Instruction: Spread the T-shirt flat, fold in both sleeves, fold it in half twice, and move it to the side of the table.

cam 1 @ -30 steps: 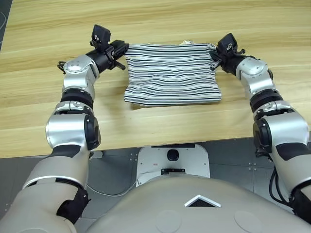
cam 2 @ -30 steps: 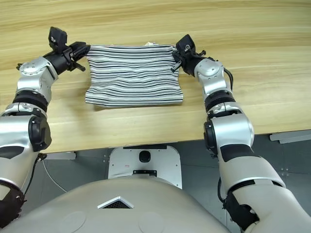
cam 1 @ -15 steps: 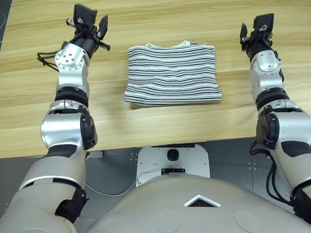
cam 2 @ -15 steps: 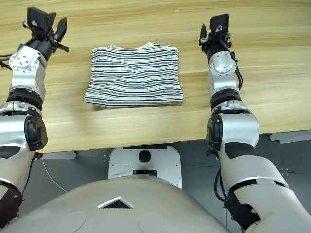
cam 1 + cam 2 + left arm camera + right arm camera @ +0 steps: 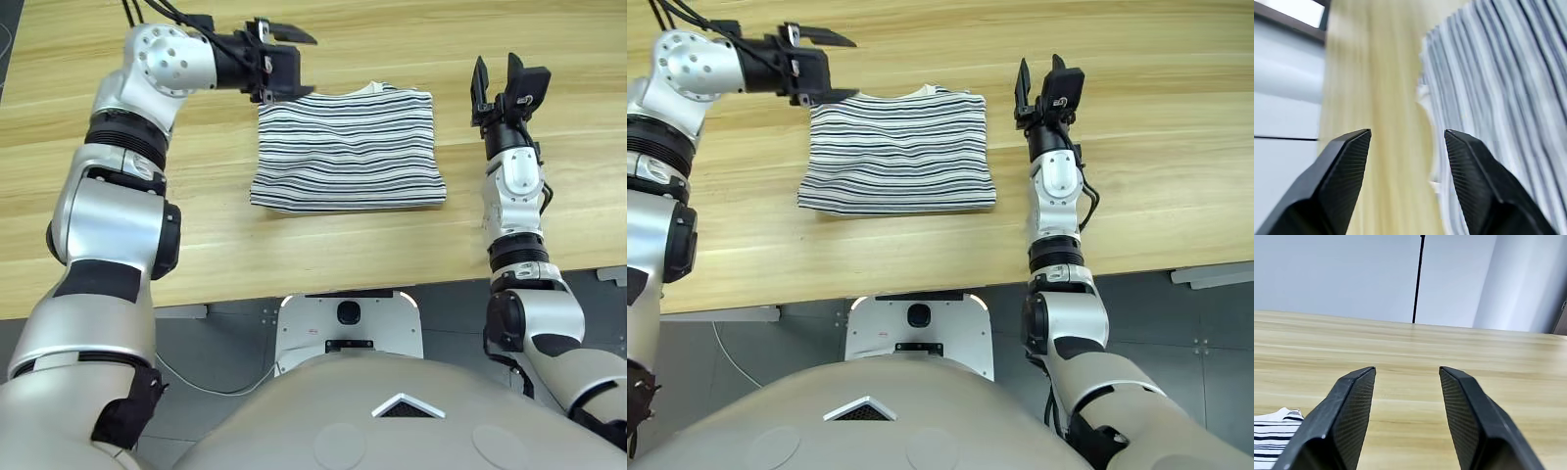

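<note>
The striped T-shirt (image 5: 345,149) lies folded into a compact rectangle on the wooden table (image 5: 323,240), collar at its far edge. My left gripper (image 5: 304,67) hovers open over the shirt's far left corner, fingers pointing right. The left wrist view has the open left gripper (image 5: 1408,134) above the shirt's edge (image 5: 1488,73) and bare wood. My right gripper (image 5: 495,73) stands open just right of the shirt's far right corner, fingers pointing away from me and holding nothing. In the right wrist view the open right gripper (image 5: 1407,369) faces across the table, with a corner of the shirt (image 5: 1273,440) beside it.
Bare wood stretches to the left (image 5: 59,196) and right (image 5: 588,196) of the shirt and beyond it. The table's near edge (image 5: 323,289) runs in front of my body. A grey wall (image 5: 1352,274) stands behind the far edge.
Half a second ago both grippers were apart from the shirt, having let go of its far corners. The left gripper has swung right to the far left corner; the right arm has drawn in beside the shirt.
</note>
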You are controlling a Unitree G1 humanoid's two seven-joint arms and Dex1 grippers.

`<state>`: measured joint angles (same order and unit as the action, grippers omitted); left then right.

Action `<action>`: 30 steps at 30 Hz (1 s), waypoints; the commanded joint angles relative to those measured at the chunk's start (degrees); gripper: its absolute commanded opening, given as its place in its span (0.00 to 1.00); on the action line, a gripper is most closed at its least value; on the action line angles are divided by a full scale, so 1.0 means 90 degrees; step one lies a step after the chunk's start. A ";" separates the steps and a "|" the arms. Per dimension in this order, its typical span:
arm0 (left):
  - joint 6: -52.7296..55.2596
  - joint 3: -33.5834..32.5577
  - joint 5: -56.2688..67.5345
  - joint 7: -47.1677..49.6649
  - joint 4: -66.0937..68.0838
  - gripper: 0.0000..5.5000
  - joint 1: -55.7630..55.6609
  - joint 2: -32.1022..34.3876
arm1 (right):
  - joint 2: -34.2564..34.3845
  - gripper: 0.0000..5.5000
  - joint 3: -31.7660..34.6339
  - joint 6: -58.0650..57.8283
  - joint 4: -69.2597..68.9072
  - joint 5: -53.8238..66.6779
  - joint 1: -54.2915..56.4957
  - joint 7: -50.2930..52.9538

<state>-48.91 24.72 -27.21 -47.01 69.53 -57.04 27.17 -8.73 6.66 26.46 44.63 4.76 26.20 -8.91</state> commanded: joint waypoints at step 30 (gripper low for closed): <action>0.5954 0.0890 0.1653 0.0272 -0.5665 0.51 0.4752 -0.1787 | -0.0244 0.44 0.1275 0.0242 -0.0840 0.0543 0.0058 0.0995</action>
<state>-2.33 29.60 -9.46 -46.45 18.72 -17.37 13.94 -9.07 16.16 27.21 38.55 8.69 24.57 -1.53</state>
